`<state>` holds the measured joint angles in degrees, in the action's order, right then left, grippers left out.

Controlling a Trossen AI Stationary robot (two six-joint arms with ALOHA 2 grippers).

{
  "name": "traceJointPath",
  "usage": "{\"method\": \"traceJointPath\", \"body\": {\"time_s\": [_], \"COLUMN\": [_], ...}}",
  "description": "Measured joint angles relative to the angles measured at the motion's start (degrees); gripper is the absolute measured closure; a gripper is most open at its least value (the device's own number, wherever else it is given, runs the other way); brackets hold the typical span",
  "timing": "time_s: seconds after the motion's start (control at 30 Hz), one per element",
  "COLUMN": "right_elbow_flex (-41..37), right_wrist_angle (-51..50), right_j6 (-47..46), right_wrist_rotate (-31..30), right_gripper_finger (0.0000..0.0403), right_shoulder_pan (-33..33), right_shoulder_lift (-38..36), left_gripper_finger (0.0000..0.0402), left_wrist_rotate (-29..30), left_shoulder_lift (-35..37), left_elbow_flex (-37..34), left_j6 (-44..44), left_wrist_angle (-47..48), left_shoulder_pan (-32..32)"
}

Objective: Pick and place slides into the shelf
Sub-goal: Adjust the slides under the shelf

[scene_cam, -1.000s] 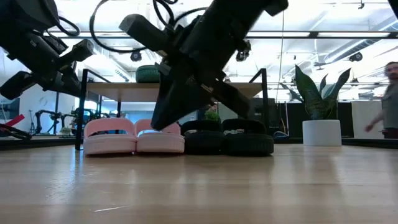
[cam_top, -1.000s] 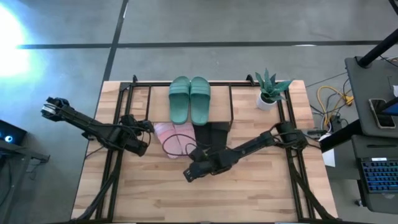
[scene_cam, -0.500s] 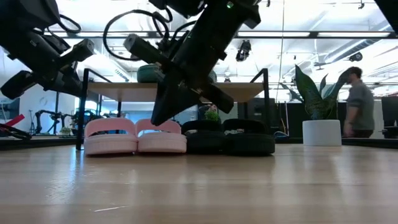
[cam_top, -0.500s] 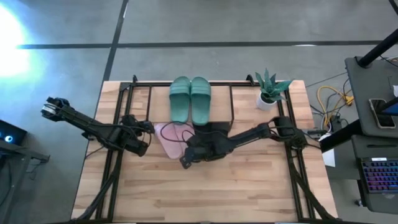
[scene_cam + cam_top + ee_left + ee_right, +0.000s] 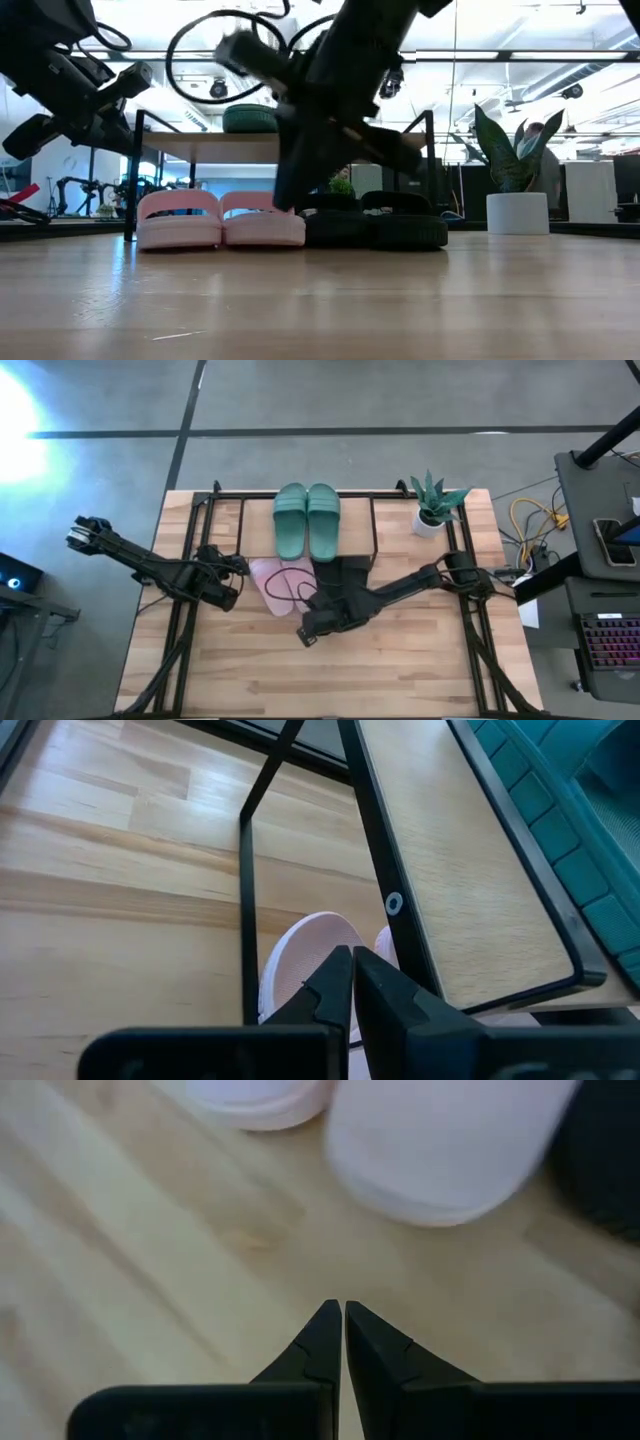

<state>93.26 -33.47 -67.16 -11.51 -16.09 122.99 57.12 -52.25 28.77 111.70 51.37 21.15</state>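
Note:
The dark green slides (image 5: 305, 520) lie on the shelf's wooden top board (image 5: 470, 870). The light pink slides (image 5: 278, 582) and the black slides (image 5: 342, 574) rest on their soles on the table, side by side at the shelf's (image 5: 200, 148) near side. My right gripper (image 5: 303, 638) (image 5: 343, 1316) is shut and points down at bare table just near of the pink slides (image 5: 440, 1140), touching nothing. My left gripper (image 5: 242, 563) (image 5: 352, 960) hangs shut beside the shelf's left leg, above a pink slide (image 5: 310, 945).
A potted plant (image 5: 432, 508) in a white pot stands at the table's far right corner. The shelf's thin black frame (image 5: 372, 525) flanks the slides. Bare wooden table (image 5: 330, 680) stretches toward the near edge. A person (image 5: 545, 150) shows in the room behind.
My right gripper, shut throughout, swung toward the pink and black slides, then drew back toward the table's near edge and tipped more steeply down. The left arm kept still.

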Motion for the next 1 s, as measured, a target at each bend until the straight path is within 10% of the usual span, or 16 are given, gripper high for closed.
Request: {"method": "traceJointPath", "body": {"time_s": [1.0], "right_elbow_flex": [3.6], "right_wrist_angle": [3.4], "right_j6": [9.1], "right_wrist_rotate": [-5.4], "right_gripper_finger": [0.0390], "right_shoulder_pan": [7.7], "right_shoulder_lift": [5.2], "left_gripper_finger": [0.0402], "left_wrist_rotate": [-1.6], "left_shoulder_lift": [-2.0], "left_elbow_flex": [-0.1], "left_j6": [-0.1], "left_wrist_angle": [-2.0], "left_shoulder_pan": [0.0]}}
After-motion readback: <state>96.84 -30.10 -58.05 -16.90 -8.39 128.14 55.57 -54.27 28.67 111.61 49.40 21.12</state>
